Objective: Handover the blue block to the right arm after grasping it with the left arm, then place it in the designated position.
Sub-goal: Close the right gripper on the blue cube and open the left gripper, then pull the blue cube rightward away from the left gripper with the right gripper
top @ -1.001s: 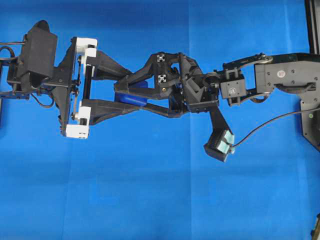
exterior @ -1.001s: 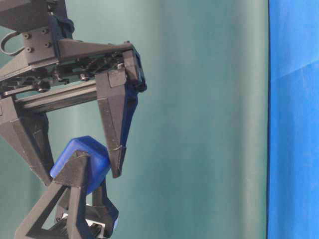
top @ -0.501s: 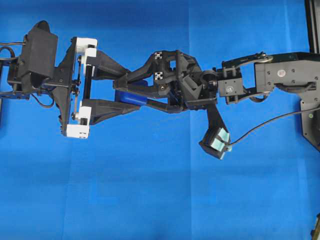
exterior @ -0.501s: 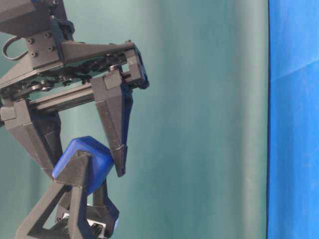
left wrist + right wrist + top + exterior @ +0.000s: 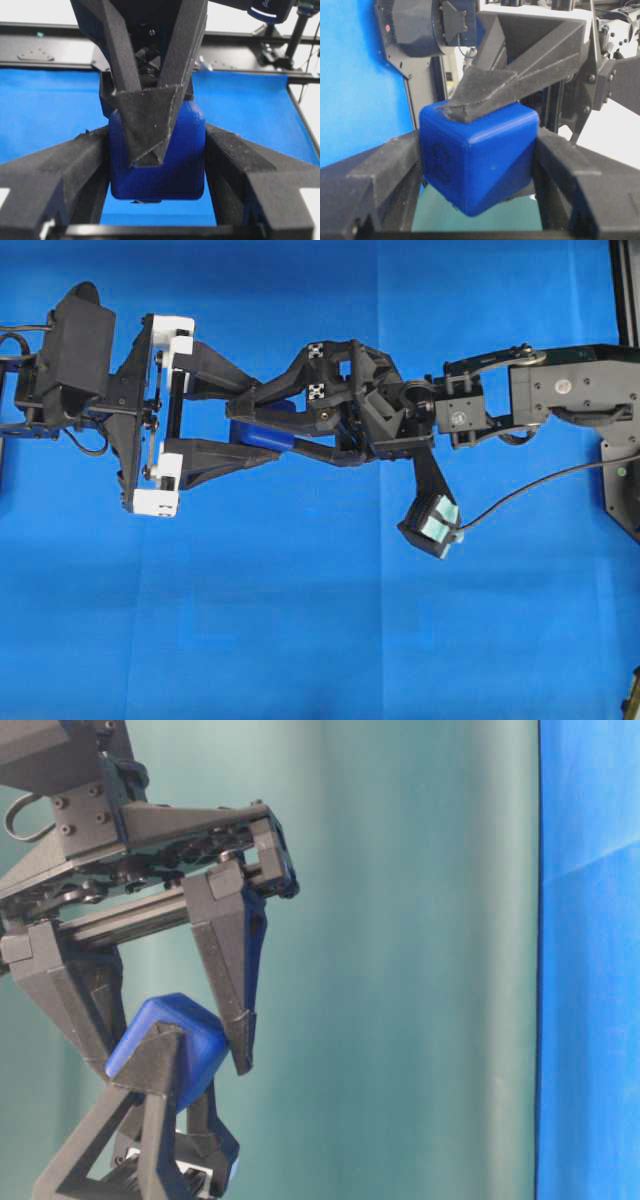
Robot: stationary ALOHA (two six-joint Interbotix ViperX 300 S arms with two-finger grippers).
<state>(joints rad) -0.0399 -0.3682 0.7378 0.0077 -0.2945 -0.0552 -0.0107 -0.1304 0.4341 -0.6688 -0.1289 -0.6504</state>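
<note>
Two robot arms are shown meeting above a bright blue cloth [image 5: 300,640], mid-handover. The block [image 5: 477,155], a small dark-blue cube, is held in the air between them, well above the cloth and not resting on anything.

The left gripper [image 5: 262,430], with white blocks at its finger bases, reaches in from the left of the overhead view. Its two fingers are closed narrowly on opposite side faces of the block, as is seen in the left wrist view, where the block [image 5: 157,150] is wedged between them.

The right gripper [image 5: 275,425], all black with pale teal pieces near its wrist, reaches in from the right. Its jaws are also drawn in on the block. In the right wrist view both of its fingers are pressed against the cube's two side faces, with no gap to be seen. In the table-level view the right gripper [image 5: 165,1045] comes down from above with the block [image 5: 168,1050] between its fingers, while the left fingers rise from below.

The relation that matters: the two grips are crossed. Each pair of fingers lies on a different pair of faces, so neither blocks the other. The block is a cube, so no long axis is to be noted. It is shared equally by both arms. The next step is judged to be the left gripper's release, with the block left in the right.
</note>
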